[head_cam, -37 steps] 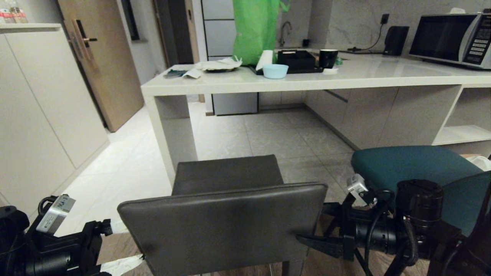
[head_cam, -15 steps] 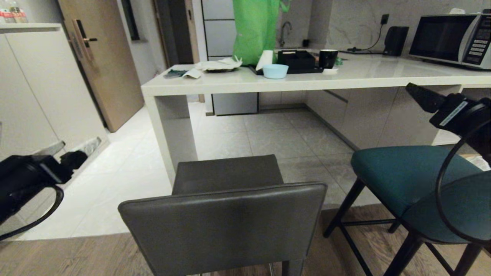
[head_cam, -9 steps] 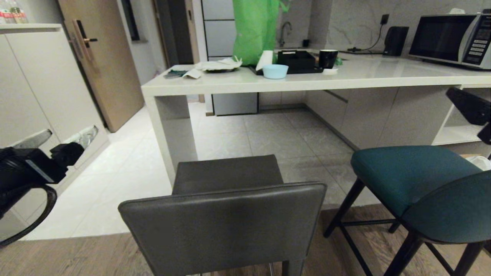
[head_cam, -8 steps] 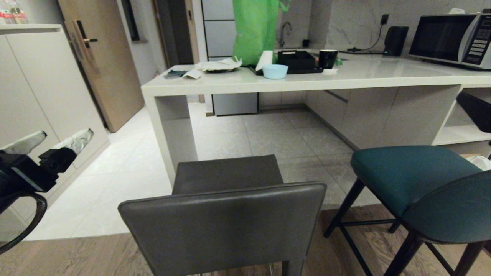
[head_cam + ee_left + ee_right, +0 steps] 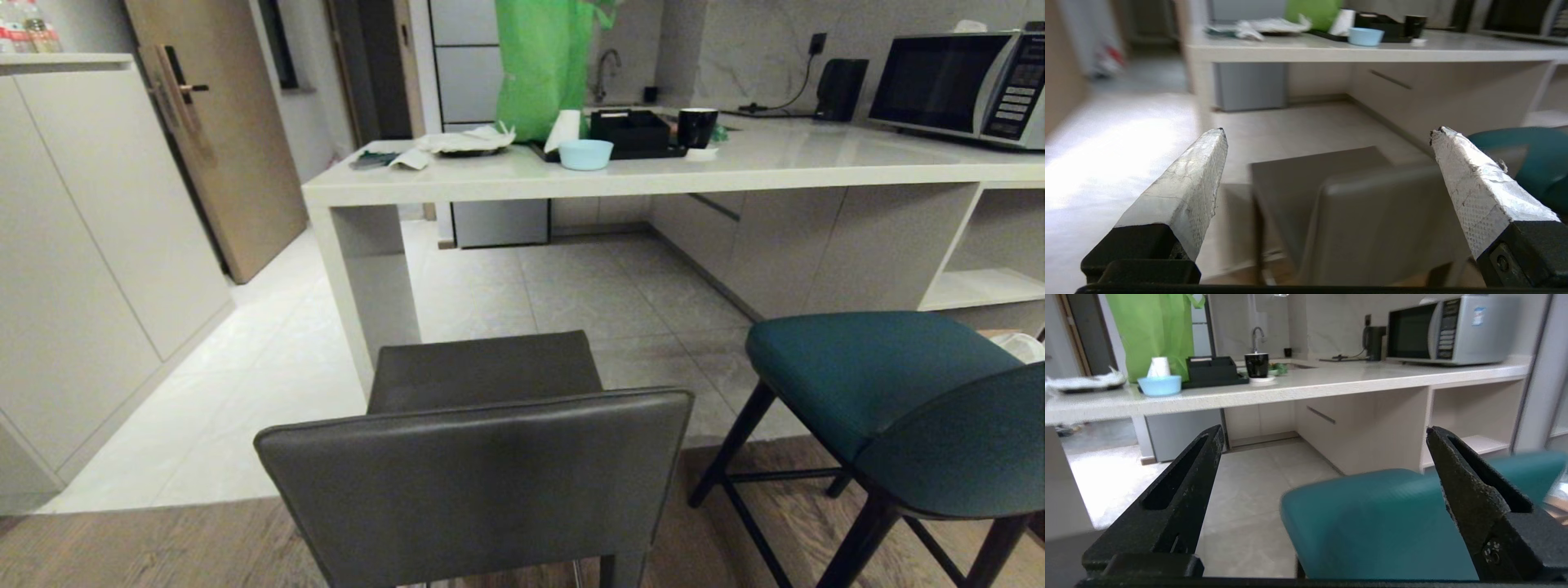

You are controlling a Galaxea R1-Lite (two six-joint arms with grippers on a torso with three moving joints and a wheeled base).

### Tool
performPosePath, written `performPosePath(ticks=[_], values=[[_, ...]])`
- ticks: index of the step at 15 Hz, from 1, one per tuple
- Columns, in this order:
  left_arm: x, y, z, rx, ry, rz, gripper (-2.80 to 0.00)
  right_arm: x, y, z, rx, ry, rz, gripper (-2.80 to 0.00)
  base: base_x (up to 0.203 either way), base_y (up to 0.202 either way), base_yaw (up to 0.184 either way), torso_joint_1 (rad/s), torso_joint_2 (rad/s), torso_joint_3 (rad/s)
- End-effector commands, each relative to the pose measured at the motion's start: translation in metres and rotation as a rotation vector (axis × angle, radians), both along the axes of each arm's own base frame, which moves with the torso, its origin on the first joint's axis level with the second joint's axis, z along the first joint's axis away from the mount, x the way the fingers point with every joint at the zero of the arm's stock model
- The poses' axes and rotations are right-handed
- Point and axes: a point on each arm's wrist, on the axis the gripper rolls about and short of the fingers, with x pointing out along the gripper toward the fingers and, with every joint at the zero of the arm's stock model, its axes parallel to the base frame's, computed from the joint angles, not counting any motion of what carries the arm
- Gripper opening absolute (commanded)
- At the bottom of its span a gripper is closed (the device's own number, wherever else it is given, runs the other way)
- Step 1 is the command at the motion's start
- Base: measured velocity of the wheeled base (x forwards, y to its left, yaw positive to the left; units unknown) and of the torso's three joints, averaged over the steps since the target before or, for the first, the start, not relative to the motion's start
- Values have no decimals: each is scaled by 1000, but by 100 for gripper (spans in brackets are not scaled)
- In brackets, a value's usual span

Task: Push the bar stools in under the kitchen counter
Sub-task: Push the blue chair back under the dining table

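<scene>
Grey stool (image 5: 482, 441) and teal stool (image 5: 890, 392): both short of the tabletop (image 5: 735, 167), bare tiled floor (image 5: 571, 286) beneath. Tabletop carries blue bowl (image 5: 585, 153), black mug (image 5: 698, 126), microwave (image 5: 955, 77). Our left claw (image 5: 1327, 134) and right claw (image 5: 1323, 433): spread, empty.

The left gripper (image 5: 1327, 130) has wedge-shaped fingers (image 5: 1188, 188) wrapped in crinkled silver tape on black bases; the right gripper (image 5: 1323, 430) has plain black slotted fingers (image 5: 1175, 490).
</scene>
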Motion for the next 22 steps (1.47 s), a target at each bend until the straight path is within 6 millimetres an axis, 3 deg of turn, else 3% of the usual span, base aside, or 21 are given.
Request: performPosePath(ticks=[1, 3, 4, 5, 7, 9, 15, 22], values=[[-41, 0, -16, 29, -92, 26, 0, -43, -4, -16, -1, -100, -16, 0, 0, 0, 0, 0, 0, 0], [-54, 0, -44, 109, -51, 58, 0, -71, -3, -48, -33, -63, -14, 0, 0, 0, 0, 0, 0, 0], [-51, 0, -62, 129, -3, 68, 0, -77, -3, -62, -42, -41, -13, 0, 0, 0, 0, 0, 0, 0], [-43, 0, -78, 140, 62, 85, 0, -76, -2, -77, -54, 0, -8, 0, 0, 0, 0, 0, 0, 0], [-30, 2, -104, 148, 174, 146, 0, -55, 1, -120, -110, 179, 34, 0, 0, 0, 0, 0, 0, 0], [-20, 2, -128, 162, 264, 162, 0, -46, 3, -143, -146, 269, 95, 0, 0, 0, 0, 0, 0, 0], [-9, 5, -148, 122, 263, 271, 0, -46, 6, -158, -137, 427, 259, 0, 0, 0, 0, 0, 0, 0], [-9, 5, -146, 75, 270, 272, 0, -45, 6, -156, -123, 396, 257, 0, 0, 0, 0, 0, 0, 0]])
